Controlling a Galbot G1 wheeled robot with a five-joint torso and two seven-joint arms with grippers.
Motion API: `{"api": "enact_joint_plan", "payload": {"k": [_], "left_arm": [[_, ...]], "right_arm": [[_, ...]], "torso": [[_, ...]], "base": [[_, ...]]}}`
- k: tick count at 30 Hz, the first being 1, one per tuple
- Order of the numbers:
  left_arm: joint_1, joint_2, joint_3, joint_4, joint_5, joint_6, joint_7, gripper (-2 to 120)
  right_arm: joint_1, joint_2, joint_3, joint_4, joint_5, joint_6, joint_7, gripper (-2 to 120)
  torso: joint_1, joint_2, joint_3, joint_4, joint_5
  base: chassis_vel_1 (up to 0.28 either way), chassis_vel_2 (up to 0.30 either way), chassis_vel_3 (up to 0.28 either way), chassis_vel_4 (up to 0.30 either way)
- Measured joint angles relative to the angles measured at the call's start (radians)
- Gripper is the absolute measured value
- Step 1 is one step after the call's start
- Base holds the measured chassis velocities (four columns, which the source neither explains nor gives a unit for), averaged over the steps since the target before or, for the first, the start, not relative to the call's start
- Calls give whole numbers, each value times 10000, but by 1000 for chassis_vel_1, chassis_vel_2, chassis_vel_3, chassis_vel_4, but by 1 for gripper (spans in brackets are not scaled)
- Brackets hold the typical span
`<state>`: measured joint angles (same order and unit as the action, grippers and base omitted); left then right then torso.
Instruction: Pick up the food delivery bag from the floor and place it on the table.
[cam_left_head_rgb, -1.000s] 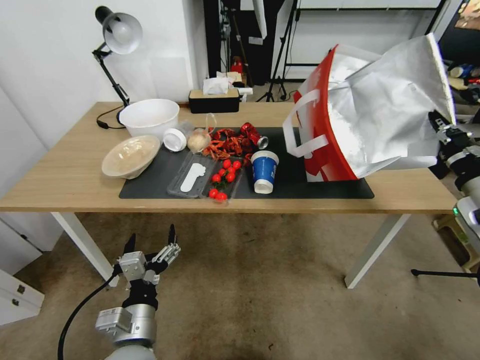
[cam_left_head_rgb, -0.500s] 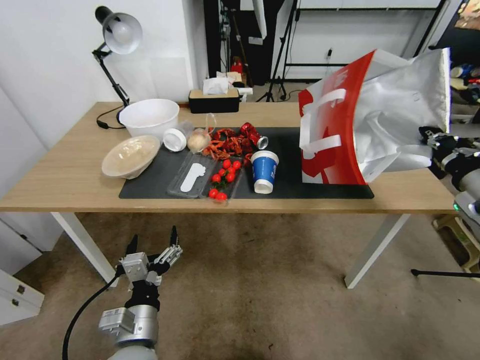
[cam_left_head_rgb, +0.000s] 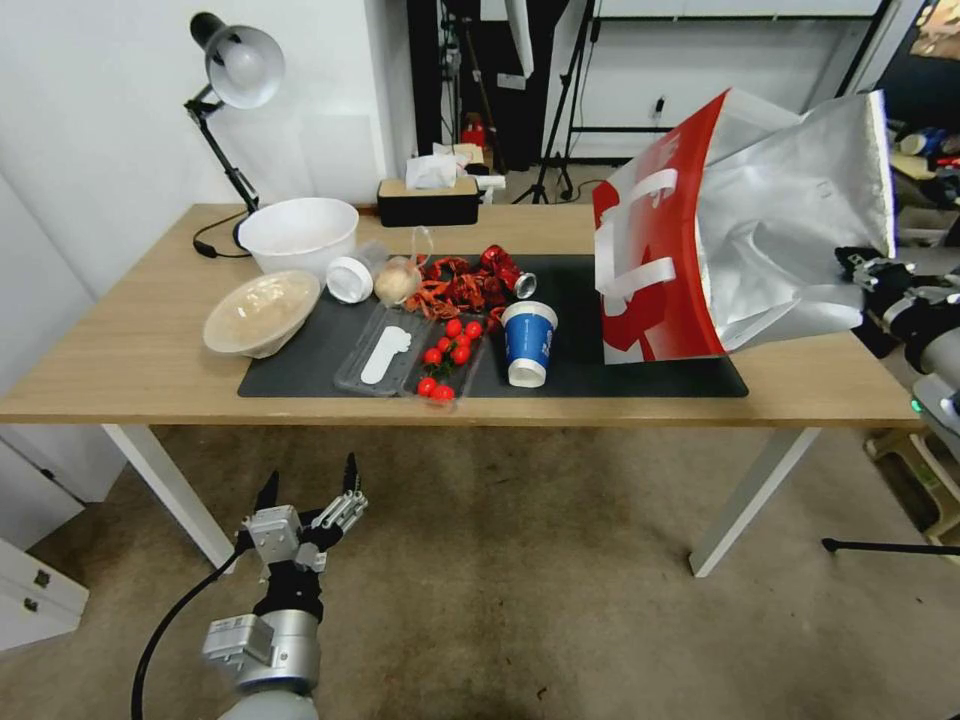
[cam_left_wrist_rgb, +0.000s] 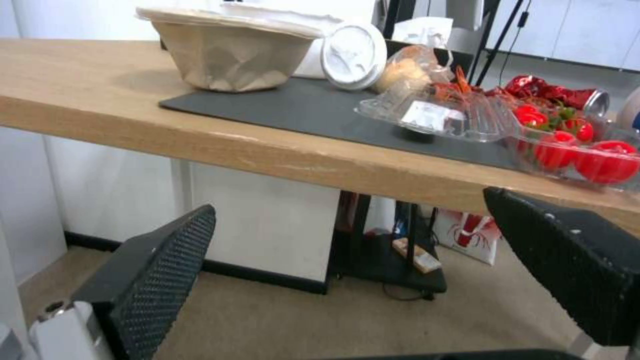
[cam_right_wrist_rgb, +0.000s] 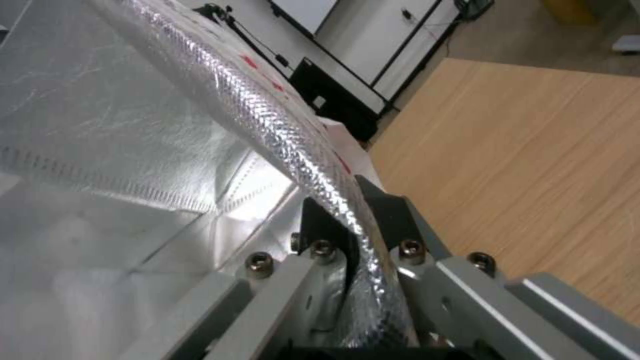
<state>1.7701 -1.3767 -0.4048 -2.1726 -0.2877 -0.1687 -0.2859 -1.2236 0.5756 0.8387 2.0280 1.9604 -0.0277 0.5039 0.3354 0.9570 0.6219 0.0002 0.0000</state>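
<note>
While the right gripper (cam_right_wrist_rgb: 357, 225) pinches the foil rim of the food delivery bag (cam_left_head_rgb: 740, 240), which sits tilted on the surface (cam_left_head_rgb: 120, 350) at the mat's (cam_left_head_rgb: 590, 340) right end, its inside largely in view, the left gripper (cam_left_head_rgb: 308, 495) hangs open over the floor (cam_left_head_rgb: 520, 580), and a blue cup (cam_left_head_rgb: 527, 342) stands beside a clear tray (cam_left_head_rgb: 440, 365) of tomatoes.

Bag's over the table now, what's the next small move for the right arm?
Probably lower and level it: the food delivery bag leans tilted with its bottom edge on the dark mat, its rim clamped by the right gripper. Left gripper waits open below the table.
</note>
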Motion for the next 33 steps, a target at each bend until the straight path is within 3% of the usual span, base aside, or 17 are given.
{"api": "enact_joint_plan", "payload": {"k": [10,25,33], "left_arm": [[-57,15,0,27,-15,87,-16,100],[-34,18,-76,-42,-44,135,-32,100],[-4,35,-76,-42,-44,136,-26,100]], "right_arm": [[678,-526,-728,-521,20,-501,200,0],[2090,-586,-2189,-970,-21,-675,277,0],[2526,-519,-2611,-1167,-475,-474,-1,28]], "torso": [[1,1,0,-3,0],[1,0,0,-2,0],[1,0,0,-2,0]], "base": [[0,0,0,0],[0,0,0,0],[0,0,0,0]]}}
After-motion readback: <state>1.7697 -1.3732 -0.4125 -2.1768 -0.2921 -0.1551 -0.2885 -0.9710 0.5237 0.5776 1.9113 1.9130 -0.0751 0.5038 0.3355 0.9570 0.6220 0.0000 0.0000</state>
